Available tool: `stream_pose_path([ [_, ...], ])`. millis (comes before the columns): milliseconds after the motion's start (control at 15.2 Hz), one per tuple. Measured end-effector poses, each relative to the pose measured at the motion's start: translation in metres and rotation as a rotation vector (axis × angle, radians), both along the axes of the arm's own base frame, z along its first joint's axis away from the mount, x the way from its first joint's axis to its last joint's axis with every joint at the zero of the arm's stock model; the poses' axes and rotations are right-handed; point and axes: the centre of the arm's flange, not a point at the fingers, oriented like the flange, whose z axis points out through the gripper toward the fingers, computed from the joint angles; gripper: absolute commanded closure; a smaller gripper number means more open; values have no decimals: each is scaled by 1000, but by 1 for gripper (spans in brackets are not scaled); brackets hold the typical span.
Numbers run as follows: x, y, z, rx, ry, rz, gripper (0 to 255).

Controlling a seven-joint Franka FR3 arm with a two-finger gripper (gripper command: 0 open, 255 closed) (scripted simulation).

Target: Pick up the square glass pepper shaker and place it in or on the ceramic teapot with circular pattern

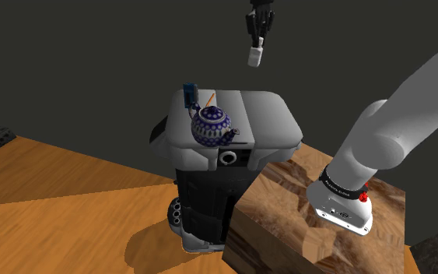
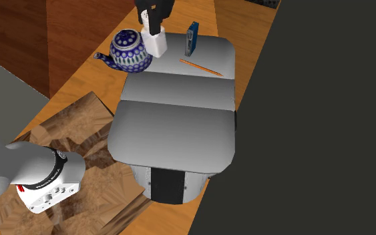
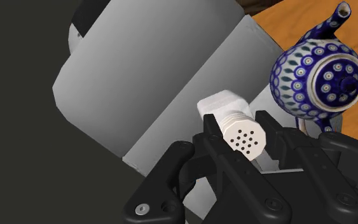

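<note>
Reaching up and away from its wood-patterned stand [image 1: 287, 194], the white arm [image 1: 396, 132] is holding its hand high in the air, and the big rounded grey unit [image 1: 268, 117] is sitting well below the gripper [image 1: 258, 40]. The black fingers are clamping the white pepper shaker [image 1: 255, 56] between them. In the wrist view its perforated round cap is facing back toward the hand, and its square body is pointing down and away. So the shaker is in the air, clear of every surface. The blue-and-white teapot [image 3: 317, 79] with its ringed dots is standing on the unit, below the gripper and off to one side of the fingers rather than straight ahead of them. That offset looks like the thing to fix. The hand should be sliding sideways until the teapot's lid knob is lying directly under the shaker, and only then coming down. A slow, straight descent seems wise, because the lid is domed and the shaker's flat base is going to want to slip off. I would be letting go only once the base is resting on the lid. A small blue box [image 2: 192, 38] and an orange pencil [image 2: 201, 67] are lying beyond the teapot, far enough off not to be interfering.
</note>
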Motion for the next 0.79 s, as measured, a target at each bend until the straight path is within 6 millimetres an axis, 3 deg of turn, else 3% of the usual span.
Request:
stream_pose_path([
  [792,10,157,15,0,0,0,255],
])
